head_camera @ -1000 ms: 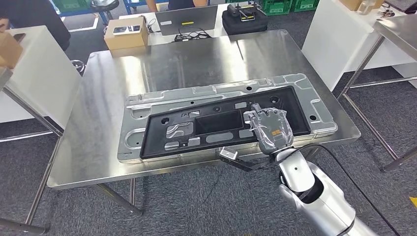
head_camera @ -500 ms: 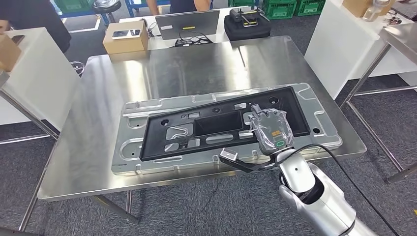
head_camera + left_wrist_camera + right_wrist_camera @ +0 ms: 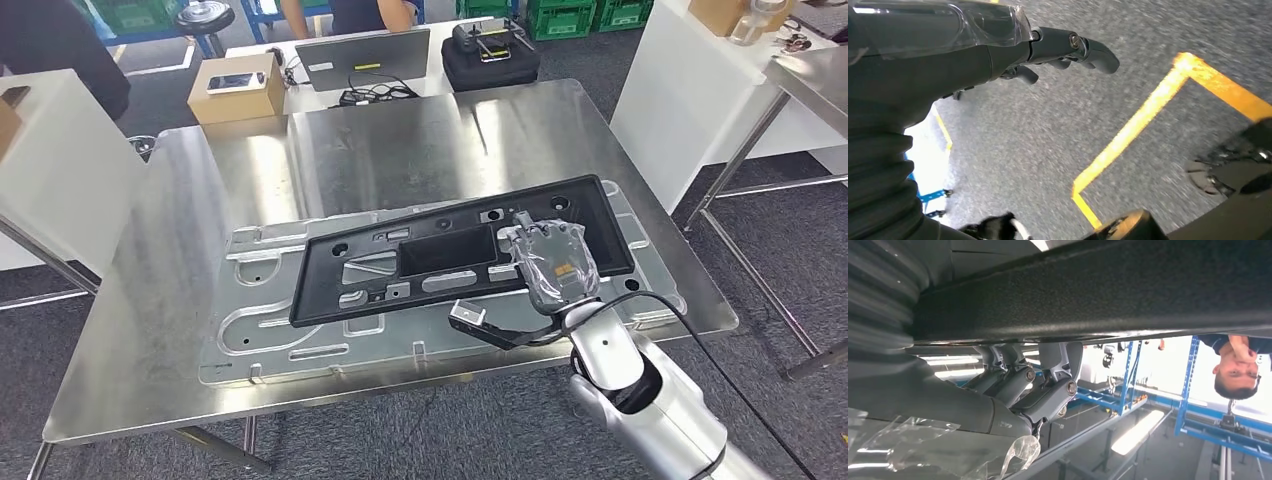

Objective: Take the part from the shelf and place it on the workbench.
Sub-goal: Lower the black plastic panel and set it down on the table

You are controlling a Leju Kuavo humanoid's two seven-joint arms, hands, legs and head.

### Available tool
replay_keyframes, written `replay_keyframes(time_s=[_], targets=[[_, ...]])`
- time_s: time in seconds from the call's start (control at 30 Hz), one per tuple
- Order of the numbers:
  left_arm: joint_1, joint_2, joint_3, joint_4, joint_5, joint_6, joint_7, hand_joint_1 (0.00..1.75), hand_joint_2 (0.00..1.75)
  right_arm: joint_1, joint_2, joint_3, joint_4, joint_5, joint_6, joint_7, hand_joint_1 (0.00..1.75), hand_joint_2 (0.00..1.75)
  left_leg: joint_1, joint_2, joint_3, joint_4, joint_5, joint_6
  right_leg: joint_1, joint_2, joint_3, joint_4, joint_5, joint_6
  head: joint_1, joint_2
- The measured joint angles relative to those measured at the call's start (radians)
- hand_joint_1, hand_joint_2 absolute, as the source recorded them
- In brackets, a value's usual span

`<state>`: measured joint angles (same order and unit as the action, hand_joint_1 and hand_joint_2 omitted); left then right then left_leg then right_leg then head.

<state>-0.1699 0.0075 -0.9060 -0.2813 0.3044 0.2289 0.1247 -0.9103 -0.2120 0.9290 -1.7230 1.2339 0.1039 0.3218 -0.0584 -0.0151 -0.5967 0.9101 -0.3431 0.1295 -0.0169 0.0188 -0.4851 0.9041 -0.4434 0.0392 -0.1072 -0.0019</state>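
Black plastic under my fingers: the part (image 3: 460,255), a long dark panel with a rectangular recess near its middle, is held up above the steel desk (image 3: 200,200) and a larger silver stamped plate (image 3: 250,340). My right robot hand (image 3: 552,262) grips the panel at its near edge toward the right end, fingers on top; from the right wrist camera my fingers (image 3: 1048,385) curl against the top face of the part, so the hold is closed on the part. Its long axis runs left to right, the right end tilted toward the far side, so most of its length reaches away to my left. My left robot hand (image 3: 1068,47) hangs over the floor, fingers loosely extended and holding nothing, well apart from the desk. I judge the placing not yet done; what remains is setting the part down and letting go. Bare steel lies on the far half, and the near desk edge sits just beside my wrist.
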Motion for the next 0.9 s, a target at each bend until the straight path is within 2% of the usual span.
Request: replay_keyframes(time_s=[0.03, 0.1, 0.13, 0.17, 0.23, 0.27, 0.3, 0.33, 0.37, 0.43, 0.47, 0.5, 0.6, 0.63, 0.67, 0.7, 0.77, 0.8, 0.83, 0.87, 0.9], targets=[[0.000, 0.000, 0.000, 0.000, 0.000, 0.000, 0.000, 0.00, 1.75, -0.001, 0.000, 0.000, 0.000, 0.000, 0.000, 0.000, 1.75, 1.75, -0.003, -0.004, 0.010, -0.022, 0.001, 0.001, 0.007, 0.001, 0.006, 0.002, -0.002, 0.002, 0.000, 0.000], [0.001, -0.002, 0.000, 0.001, 0.000, 0.000, 0.001, 0.00, 1.75, -0.001, 0.001, 0.000, 0.000, 0.000, 0.000, 0.000, 1.75, 1.75, 0.007, -0.006, 0.031, -0.034, 0.006, -0.007, 0.014, 0.000, 0.014, 0.014, -0.013, 0.006, 0.000, 0.000], [0.001, -0.003, 0.000, 0.001, 0.000, -0.001, 0.001, 0.00, 1.75, -0.003, 0.001, 0.000, 0.000, 0.000, 0.000, 0.000, 1.75, 1.75, 0.010, -0.006, 0.041, -0.035, 0.005, -0.009, 0.014, -0.002, 0.007, 0.037, -0.029, 0.010, 0.000, 0.000], [-0.001, -0.004, 0.000, 0.001, 0.000, -0.001, 0.001, 0.00, 1.75, -0.004, 0.001, -0.001, 0.000, 0.000, 0.000, 0.000, 1.75, 1.75, 0.012, -0.005, 0.048, -0.035, 0.004, -0.007, 0.014, -0.005, -0.013, 0.080, -0.054, 0.015, 0.000, 0.000], [-0.004, -0.005, 0.000, 0.001, 0.000, -0.001, 0.001, 0.00, 1.75, -0.003, 0.001, -0.001, 0.000, -0.002, 0.000, 0.001, 1.75, 1.75, 0.012, -0.005, 0.054, -0.034, -0.004, -0.001, 0.013, -0.008, -0.092, 0.219, -0.115, 0.022, 0.000, 0.000], [-0.003, -0.005, 0.000, 0.001, 0.000, -0.001, 0.001, 0.00, 1.75, 0.000, 0.001, -0.001, 0.000, -0.004, 0.000, -0.001, 1.75, 1.75, 0.011, -0.005, 0.058, -0.034, -0.008, 0.001, 0.013, -0.008, -0.136, 0.283, -0.135, 0.023, 0.000, 0.000], [-0.002, -0.005, 0.000, 0.001, 0.000, -0.002, 0.001, 0.00, 1.75, 0.004, 0.001, 0.000, 0.000, -0.005, 0.000, -0.004, 1.75, 1.75, 0.011, -0.005, 0.062, -0.034, -0.014, 0.002, 0.013, -0.008, -0.167, 0.317, -0.136, 0.024, 0.000, 0.000], [0.000, -0.005, 0.000, 0.001, 0.000, -0.002, 0.001, 0.00, 1.75, 0.007, 0.001, 0.000, 0.000, -0.007, 0.000, -0.007, 1.75, 1.75, 0.011, -0.006, 0.069, -0.033, -0.021, 0.001, 0.013, -0.009, -0.179, 0.310, -0.115, 0.025, 0.000, 0.000], [0.002, -0.005, 0.000, 0.001, -0.001, -0.002, 0.001, 0.00, 1.75, 0.009, 0.001, 0.001, 0.000, -0.007, 0.000, -0.010, 1.75, 1.75, 0.011, -0.007, 0.078, -0.032, -0.028, 0.000, 0.013, -0.009, -0.171, 0.263, -0.072, 0.024, 0.000, 0.000], [0.001, -0.006, 0.000, 0.001, -0.001, -0.003, 0.001, 0.00, 1.75, 0.009, 0.002, 0.002, 0.000, -0.007, 0.000, -0.013, 1.75, 1.75, 0.008, -0.009, 0.097, -0.030, -0.044, -0.003, 0.014, -0.009, -0.124, 0.112, 0.027, 0.019, 0.000, 0.000], [0.000, -0.006, 0.000, 0.001, -0.001, -0.003, 0.001, 0.00, 1.75, 0.008, 0.004, 0.003, 0.000, -0.007, 0.000, -0.014, 1.75, 1.75, 0.006, -0.009, 0.102, -0.029, -0.052, -0.006, 0.015, -0.008, -0.103, 0.054, 0.052, 0.014, 0.000, 0.000], [-0.001, -0.006, 0.000, 0.001, -0.001, -0.004, 0.001, 0.00, 1.75, 0.009, 0.006, 0.005, 0.001, -0.007, 0.000, -0.016, 1.75, 1.75, 0.003, -0.009, 0.105, -0.027, -0.059, -0.010, 0.015, -0.009, -0.090, 0.017, 0.066, 0.008, 0.000, 0.000], [-0.002, -0.006, 0.000, 0.001, -0.001, -0.005, 0.001, 0.00, 1.75, 0.010, 0.013, 0.010, 0.002, -0.007, 0.000, -0.020, 1.75, 1.75, -0.002, -0.009, 0.107, -0.013, -0.076, -0.019, 0.008, -0.010, -0.077, 0.000, 0.065, -0.009, 0.001, 0.000], [-0.003, -0.006, 0.000, 0.001, -0.001, -0.005, 0.001, 0.00, 1.75, 0.008, 0.014, 0.011, 0.002, -0.007, 0.000, -0.021, 1.75, 1.75, -0.001, -0.008, 0.098, 0.009, -0.087, -0.027, 0.003, -0.010, -0.072, -0.001, 0.062, -0.012, 0.000, 0.000], [-0.005, -0.006, 0.000, 0.001, -0.001, -0.004, 0.001, 0.00, 1.75, 0.007, 0.018, 0.012, 0.002, -0.007, 0.000, -0.022, 1.75, 1.75, 0.005, -0.007, 0.076, 0.051, -0.106, -0.038, -0.002, -0.010, -0.068, -0.001, 0.059, -0.014, 0.000, 0.000], [-0.007, -0.006, 0.000, 0.001, 0.000, -0.004, 0.001, 0.00, 1.75, 0.006, 0.021, 0.014, 0.003, -0.006, 0.000, -0.023, 1.75, 1.75, 0.014, -0.005, 0.039, 0.116, -0.131, -0.053, -0.005, -0.011, -0.065, -0.001, 0.056, -0.014, -0.001, 0.000], [-0.008, -0.006, 0.000, 0.001, 0.000, -0.004, 0.001, 0.00, 1.75, 0.006, 0.025, 0.017, 0.003, -0.006, 0.000, -0.025, 1.75, 1.75, 0.037, -0.003, -0.053, 0.264, -0.179, -0.077, -0.010, -0.011, -0.059, -0.001, 0.046, -0.012, -0.001, 0.000], [-0.007, -0.006, 0.000, 0.001, 0.000, -0.004, 0.001, 0.00, 1.75, 0.007, 0.025, 0.020, 0.004, -0.006, 0.000, -0.026, 1.75, 1.75, 0.047, -0.002, -0.087, 0.306, -0.186, -0.084, -0.013, -0.011, -0.054, -0.001, 0.040, -0.009, -0.001, 0.000], [-0.005, -0.006, 0.000, 0.001, 0.000, -0.004, 0.001, 0.00, 1.75, 0.008, 0.025, 0.022, 0.005, -0.006, 0.000, -0.027, 1.75, 1.75, 0.054, -0.001, -0.101, 0.307, -0.171, -0.090, -0.017, -0.011, -0.045, -0.001, 0.033, -0.005, -0.001, 0.000], [-0.003, -0.006, 0.000, 0.001, 0.000, -0.004, 0.001, 0.00, 1.75, 0.008, 0.026, 0.024, 0.005, -0.006, 0.000, -0.027, 1.75, 1.75, 0.059, -0.001, -0.094, 0.267, -0.135, -0.093, -0.021, -0.011, -0.035, -0.001, 0.026, 0.000, -0.001, 0.000], [-0.002, -0.006, 0.000, 0.001, 0.000, -0.004, 0.001, 0.00, 1.75, 0.007, 0.027, 0.025, 0.006, -0.006, 0.000, -0.027, 1.75, 1.75, 0.062, 0.001, -0.069, 0.192, -0.083, -0.095, -0.025, -0.011, -0.022, -0.001, 0.018, 0.005, -0.001, 0.000]])
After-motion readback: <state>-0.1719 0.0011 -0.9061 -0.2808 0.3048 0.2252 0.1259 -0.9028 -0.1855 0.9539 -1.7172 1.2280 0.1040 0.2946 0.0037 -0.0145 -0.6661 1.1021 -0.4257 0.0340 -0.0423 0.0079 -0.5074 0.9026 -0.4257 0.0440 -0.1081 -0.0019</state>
